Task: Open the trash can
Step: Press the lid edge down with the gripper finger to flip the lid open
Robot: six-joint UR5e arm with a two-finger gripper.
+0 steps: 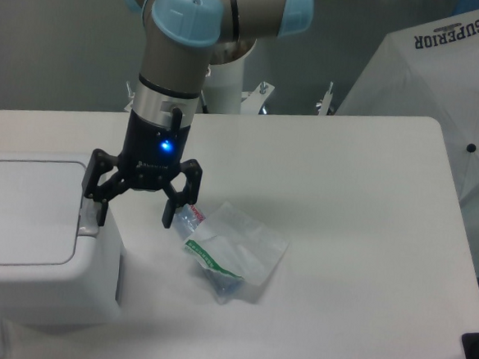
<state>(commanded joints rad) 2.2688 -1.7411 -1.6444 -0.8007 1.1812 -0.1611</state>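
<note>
The white boxy trash can (37, 252) stands at the table's left front, its flat lid (23, 214) down. A grey push-button tab (89, 220) sits on its right rim. My gripper (135, 217) is open, fingers pointing down. Its left finger (99, 207) hangs right over the grey tab, at or just above it; the right finger (172, 208) hangs over the table beside the can. Nothing is held.
A crushed clear plastic wrapper (230, 257) with a green-and-white label lies on the white table (345, 203) just right of the gripper. A white umbrella-like cover marked SUPERIOR (444, 71) stands at the back right. A dark object (475, 354) sits at the table's front right corner.
</note>
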